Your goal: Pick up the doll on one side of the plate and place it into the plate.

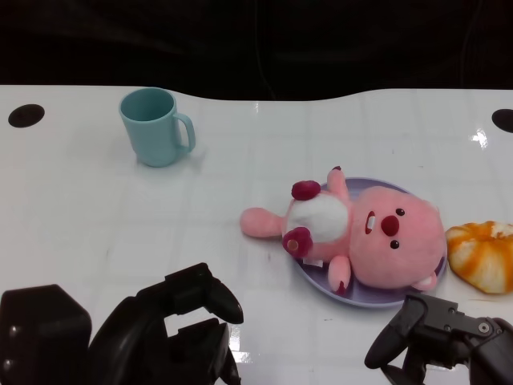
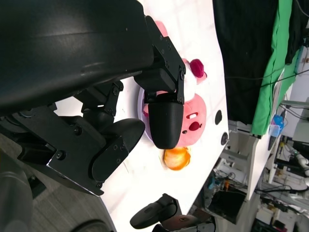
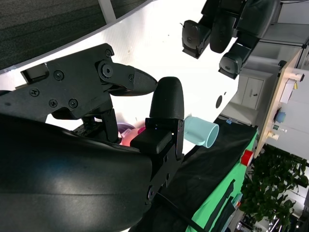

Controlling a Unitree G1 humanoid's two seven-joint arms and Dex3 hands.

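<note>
In the head view, a pink doll [image 1: 361,233] lies on its back across a lilac plate [image 1: 321,282], head and trunk on the plate, its pink tail reaching off the rim onto the white table [image 1: 120,216]. Just beside the plate, on the robot's right, sits an orange and white bun-like toy [image 1: 483,255], close to the doll's head. A teal mug [image 1: 155,126] stands upright well apart from the plate, toward the far left, its handle turned to the plate's side. Nothing lies between the mug and the doll. The left hand [image 1: 180,329] hovers at the near edge with its fingers nearly closed and nothing in them; the right hand [image 1: 437,337] sits near the plate's front rim, fingers loosely curled, holding nothing that can be seen.

In the left wrist view, the left hand [image 2: 145,116] fills most of the picture, fingers nearly closed and empty. Its black fingers cover part of the doll [image 2: 193,116], and the orange toy [image 2: 176,158] shows just beside it. The right hand [image 2: 157,212] appears as a dark shape near the table edge.

In the right wrist view, the right hand [image 3: 145,111] is nearly closed with nothing between its fingers. A sliver of the doll [image 3: 129,139] and the mug [image 3: 200,131] show past them, and the left hand [image 3: 222,34] is farther off. No writing or label can be read anywhere.
</note>
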